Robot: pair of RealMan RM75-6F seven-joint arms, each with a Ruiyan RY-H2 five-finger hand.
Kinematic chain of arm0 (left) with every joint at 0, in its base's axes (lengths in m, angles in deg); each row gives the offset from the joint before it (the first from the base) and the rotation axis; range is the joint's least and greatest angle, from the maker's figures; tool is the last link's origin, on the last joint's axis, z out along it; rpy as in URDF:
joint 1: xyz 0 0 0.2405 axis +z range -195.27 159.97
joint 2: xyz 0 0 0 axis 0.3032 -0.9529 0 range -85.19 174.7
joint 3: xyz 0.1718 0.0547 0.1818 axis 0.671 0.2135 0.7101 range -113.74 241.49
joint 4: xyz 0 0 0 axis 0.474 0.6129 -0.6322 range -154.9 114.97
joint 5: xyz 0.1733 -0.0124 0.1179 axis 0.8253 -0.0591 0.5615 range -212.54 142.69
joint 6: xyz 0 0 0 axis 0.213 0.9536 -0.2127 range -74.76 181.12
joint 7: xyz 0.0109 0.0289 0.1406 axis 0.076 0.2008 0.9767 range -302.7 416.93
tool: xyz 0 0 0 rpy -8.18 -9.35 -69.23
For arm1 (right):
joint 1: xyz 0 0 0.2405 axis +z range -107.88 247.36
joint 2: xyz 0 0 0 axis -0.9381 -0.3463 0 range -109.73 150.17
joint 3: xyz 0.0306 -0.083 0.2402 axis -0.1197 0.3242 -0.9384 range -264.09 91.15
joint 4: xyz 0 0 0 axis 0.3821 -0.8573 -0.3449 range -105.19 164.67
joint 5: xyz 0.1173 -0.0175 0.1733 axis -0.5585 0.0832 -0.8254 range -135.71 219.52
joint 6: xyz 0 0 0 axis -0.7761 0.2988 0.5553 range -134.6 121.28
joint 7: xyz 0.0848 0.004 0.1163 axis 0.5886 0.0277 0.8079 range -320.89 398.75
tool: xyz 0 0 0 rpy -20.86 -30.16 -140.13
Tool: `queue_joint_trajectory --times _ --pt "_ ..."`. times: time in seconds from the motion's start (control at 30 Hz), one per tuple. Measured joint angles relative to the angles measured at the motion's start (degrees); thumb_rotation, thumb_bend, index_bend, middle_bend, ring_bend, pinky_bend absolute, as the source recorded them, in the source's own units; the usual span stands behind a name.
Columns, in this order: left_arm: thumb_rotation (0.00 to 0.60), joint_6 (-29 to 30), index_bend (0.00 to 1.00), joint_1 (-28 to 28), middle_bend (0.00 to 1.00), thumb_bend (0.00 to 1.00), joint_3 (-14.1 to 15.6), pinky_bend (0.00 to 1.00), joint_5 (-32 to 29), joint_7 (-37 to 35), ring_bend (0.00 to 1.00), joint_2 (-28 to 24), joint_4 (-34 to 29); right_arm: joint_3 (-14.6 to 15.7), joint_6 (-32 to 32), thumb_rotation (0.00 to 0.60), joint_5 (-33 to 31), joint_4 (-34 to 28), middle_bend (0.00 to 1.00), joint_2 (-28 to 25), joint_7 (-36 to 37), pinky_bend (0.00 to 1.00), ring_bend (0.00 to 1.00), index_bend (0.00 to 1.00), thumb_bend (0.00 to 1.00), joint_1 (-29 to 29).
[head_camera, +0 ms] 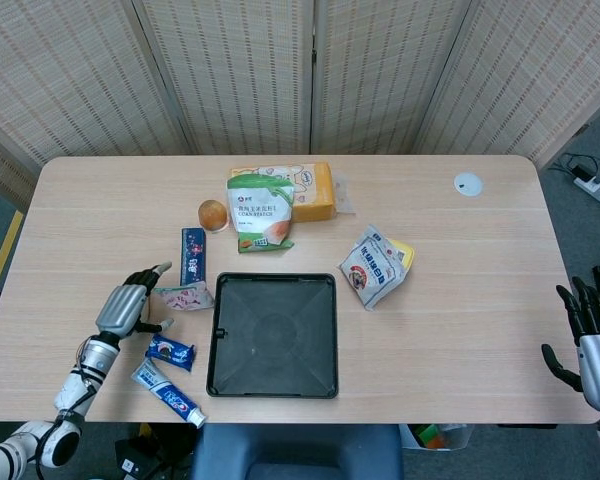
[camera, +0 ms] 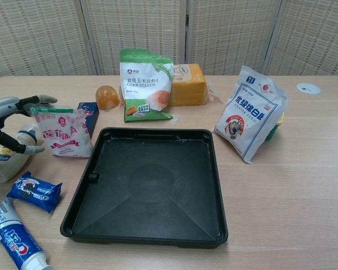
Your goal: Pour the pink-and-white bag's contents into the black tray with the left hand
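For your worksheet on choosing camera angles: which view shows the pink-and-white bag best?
The chest view: the pink-and-white bag stands facing the camera, its print plain. The head view shows it from above, small and foreshortened, beside the left hand.

The pink-and-white bag (camera: 61, 132) stood upright at the left of the chest view, a small pouch with a green strip along its top edge and pink lettering on a white front, just off the tray's upper left corner. The black tray (camera: 149, 185) lay flat at the centre of the frame, square with rounded corners, empty, a faint circle pressed into its floor
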Motion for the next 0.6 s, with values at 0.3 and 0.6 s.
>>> queue_joint_trajectory --times 0.3,0.6 --pt "0.600 0.01 0.11 -1.48 0.21 0.27 0.17 0.17 0.26 -0.07 0.23 3.65 4.03 -0.05 0.19 0.600 -0.13 -0.15 0.00 -0.10 -0.07 0.00 0.02 0.00 0.37 -0.05" --pt "0.600 1.96 0.16 -1.37 0.27 0.27 0.51 0.19 0.47 -1.13 0.27 6.18 8.89 -0.05 0.28 0.600 -0.32 -0.23 0.00 -0.21 0.03 0.00 0.02 0.00 0.37 -0.21"
